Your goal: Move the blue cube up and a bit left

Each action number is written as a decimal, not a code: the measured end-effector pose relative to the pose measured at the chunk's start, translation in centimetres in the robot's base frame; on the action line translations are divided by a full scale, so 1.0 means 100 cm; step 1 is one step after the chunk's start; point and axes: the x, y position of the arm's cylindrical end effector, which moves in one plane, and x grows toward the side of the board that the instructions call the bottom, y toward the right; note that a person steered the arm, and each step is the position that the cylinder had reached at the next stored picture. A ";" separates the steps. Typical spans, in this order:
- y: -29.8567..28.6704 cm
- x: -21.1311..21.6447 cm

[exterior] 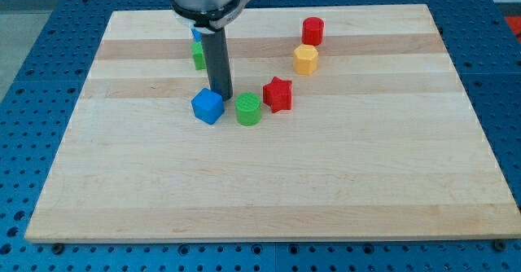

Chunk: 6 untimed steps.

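Observation:
The blue cube (207, 107) sits left of the board's middle. My tip (221, 97) is at the cube's upper right corner, touching or nearly touching it. The rod rises straight up from there to the arm's head at the view's top. A green cylinder (248, 109) stands just right of the tip. A red star (278, 94) is right of the cylinder.
A yellow hexagonal block (306, 59) and a red cylinder (313, 31) stand at the upper right. A green block (198, 55) and a bit of a blue block (196, 34) show behind the rod, partly hidden. The wooden board (269, 182) lies on a blue perforated table.

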 end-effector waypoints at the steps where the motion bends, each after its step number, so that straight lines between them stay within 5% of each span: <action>1: 0.014 0.001; 3: 0.013 -0.002; 6: -0.084 -0.065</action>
